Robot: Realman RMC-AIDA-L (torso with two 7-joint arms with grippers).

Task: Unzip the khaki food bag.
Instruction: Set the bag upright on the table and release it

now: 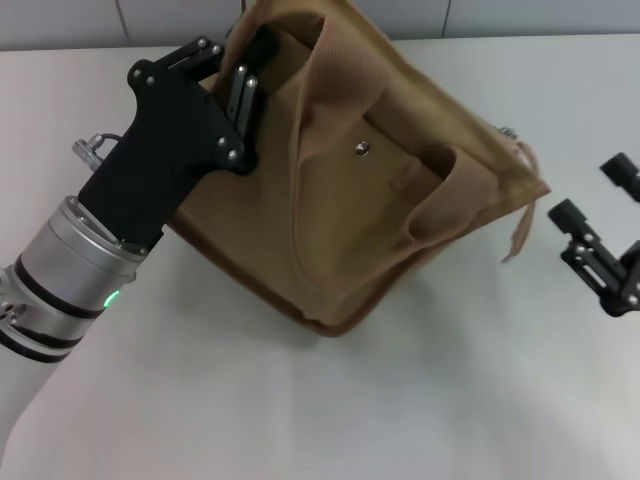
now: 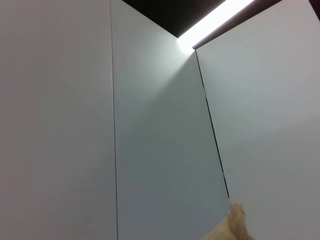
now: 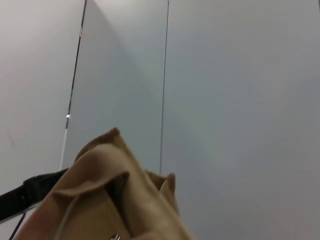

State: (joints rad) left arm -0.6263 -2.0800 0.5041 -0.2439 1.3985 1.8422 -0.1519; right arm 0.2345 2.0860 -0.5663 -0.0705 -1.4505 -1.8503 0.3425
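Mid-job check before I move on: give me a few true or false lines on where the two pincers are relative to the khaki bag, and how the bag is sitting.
1. The left pincer is at the boxy tan canvas food bag, against its far left top corner. True.
2. The right pincer grips the bag's handle. False: it sits apart from the bag, off its right side, open and holding nothing.
3. The bag's front pocket with the metal snap faces the head camera. True.
4. The bag sits square to the white table. False: it is tilted, its right corner turned toward the right pincer.
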